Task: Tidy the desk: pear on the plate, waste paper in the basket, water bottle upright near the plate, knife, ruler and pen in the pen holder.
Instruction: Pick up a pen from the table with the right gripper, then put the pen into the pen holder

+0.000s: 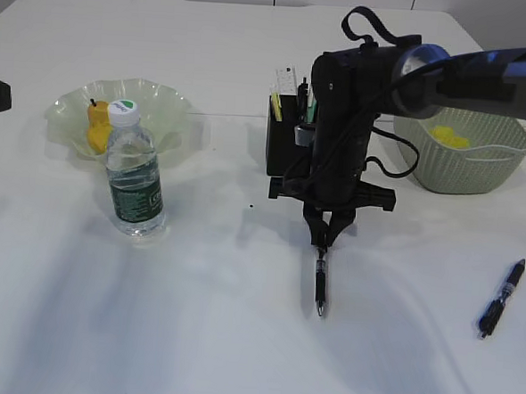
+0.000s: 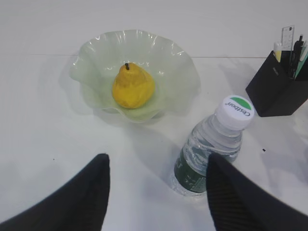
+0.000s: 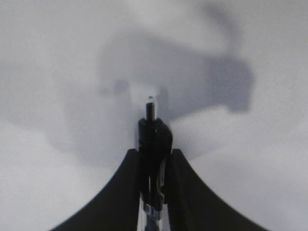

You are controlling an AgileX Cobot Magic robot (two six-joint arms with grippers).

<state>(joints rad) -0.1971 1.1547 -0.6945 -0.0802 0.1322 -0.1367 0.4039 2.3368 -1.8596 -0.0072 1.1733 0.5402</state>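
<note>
Clearly the right gripper point(image 1: 323, 245) has its jaws pinching one pen point(image 1: 320, 285) by its very end; swinging toward the pen holder point(image 1: 284, 145), it might slip. Left jaws spread, idle.

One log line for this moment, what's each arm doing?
right gripper: shut on pen | left gripper: open, empty | second pen: on table | pear: on plate
</note>
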